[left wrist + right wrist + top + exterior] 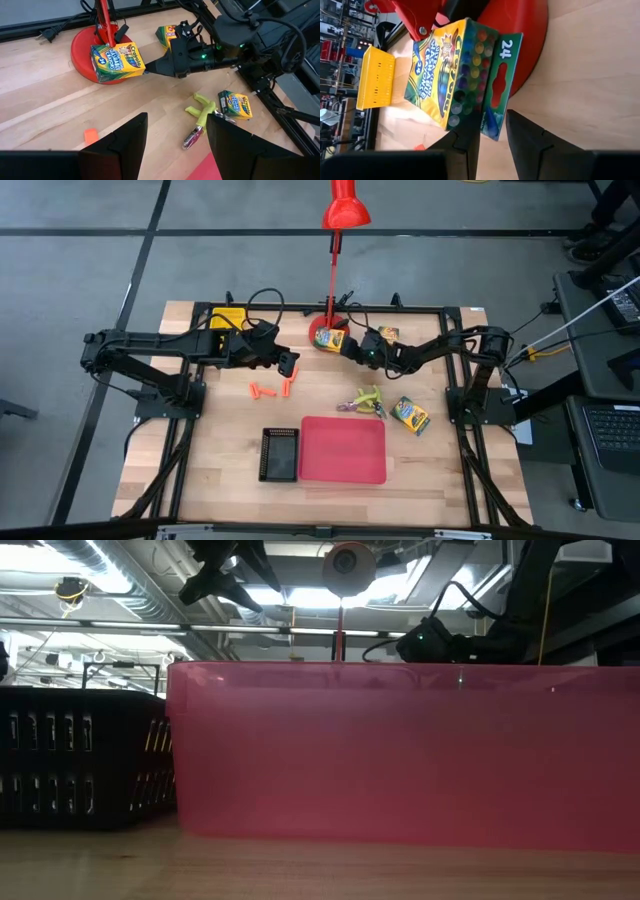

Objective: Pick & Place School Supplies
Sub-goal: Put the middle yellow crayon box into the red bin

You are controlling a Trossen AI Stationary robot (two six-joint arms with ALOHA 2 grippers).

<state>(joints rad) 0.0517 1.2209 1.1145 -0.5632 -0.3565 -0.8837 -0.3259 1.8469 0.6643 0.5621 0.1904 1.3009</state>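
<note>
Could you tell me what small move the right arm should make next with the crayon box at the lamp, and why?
Probably close on it, then lift it slightly. The right gripper is not yet shut on the crayon box, which sits on the red lamp base, touching the post. Raising it first should clear both before carrying it toward the red tray. The left gripper waits open near the orange sticks.

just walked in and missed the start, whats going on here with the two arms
The right gripper is reaching at a crayon box that sits on the red lamp base at the table's far side; its jaws are at the box's flap end, though a firm grip cannot be confirmed. The left gripper hangs open near the orange sticks, holding nothing. Two more crayon boxes and the scissors-like tool lie on the table, and the red tray holds nothing.
</note>
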